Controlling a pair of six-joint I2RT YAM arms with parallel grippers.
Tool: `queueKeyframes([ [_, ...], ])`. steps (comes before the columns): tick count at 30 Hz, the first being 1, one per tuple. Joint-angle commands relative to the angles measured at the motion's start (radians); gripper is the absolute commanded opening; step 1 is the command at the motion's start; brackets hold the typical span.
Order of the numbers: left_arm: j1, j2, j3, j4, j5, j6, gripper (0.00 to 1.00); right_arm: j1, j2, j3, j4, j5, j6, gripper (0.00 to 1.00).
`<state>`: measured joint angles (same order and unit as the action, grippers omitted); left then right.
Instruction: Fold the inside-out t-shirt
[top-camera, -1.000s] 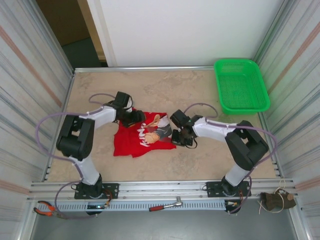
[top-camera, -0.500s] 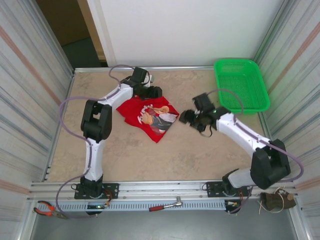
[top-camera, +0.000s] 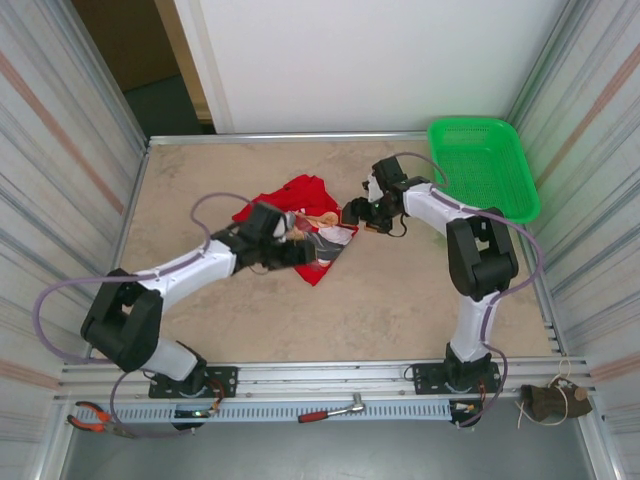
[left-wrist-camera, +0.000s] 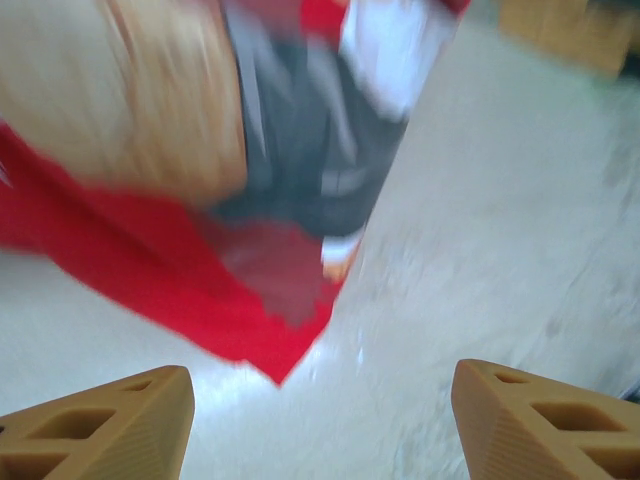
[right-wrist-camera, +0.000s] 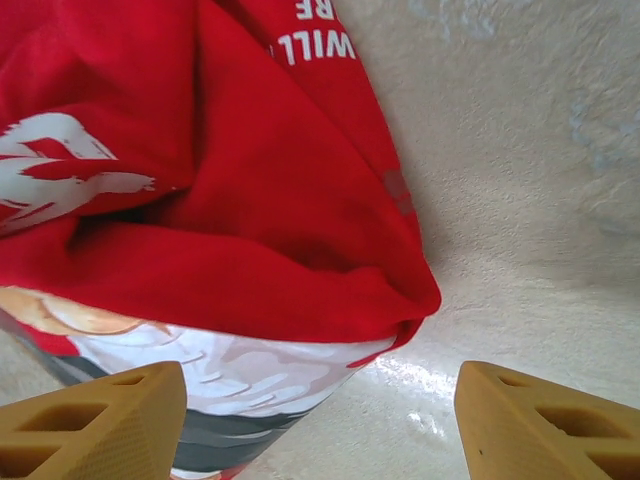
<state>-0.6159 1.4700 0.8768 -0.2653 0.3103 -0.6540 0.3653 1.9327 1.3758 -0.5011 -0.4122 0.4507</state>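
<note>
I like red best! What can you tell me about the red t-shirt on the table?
The t-shirt is bright red soft cloth, bunched in a crumpled heap rather than spread flat. A cartoon print in tan, grey and white shows on top, and white lettering shows near one rounded fold. It lies on the beige table, near the middle.
</note>
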Motion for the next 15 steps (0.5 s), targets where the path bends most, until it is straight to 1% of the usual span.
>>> queueKeyframes([
  [1,-0.057,0.013,-0.037,0.105,-0.066,-0.108,0.70,0.005,0.030,0.067,-0.002,-0.028,-0.043,0.69],
  [4,-0.092,0.072,-0.039,0.150,-0.083,-0.140,0.70,0.015,0.060,0.088,-0.011,-0.013,-0.039,0.68],
  [7,-0.107,0.152,-0.014,0.172,-0.090,-0.144,0.70,0.023,0.080,0.100,0.002,0.009,-0.026,0.66],
  [10,-0.107,0.222,0.012,0.198,-0.088,-0.144,0.69,0.032,0.127,0.151,-0.028,0.025,-0.029,0.61],
  [13,-0.105,0.272,0.046,0.181,-0.092,-0.123,0.65,0.035,0.157,0.159,-0.030,0.031,-0.027,0.50],
  [14,-0.104,0.278,0.046,0.183,-0.100,-0.121,0.62,0.036,0.162,0.157,-0.030,0.034,-0.026,0.42],
  [15,-0.102,0.280,0.042,0.186,-0.104,-0.117,0.57,0.034,0.165,0.153,-0.031,0.033,-0.030,0.32],
])
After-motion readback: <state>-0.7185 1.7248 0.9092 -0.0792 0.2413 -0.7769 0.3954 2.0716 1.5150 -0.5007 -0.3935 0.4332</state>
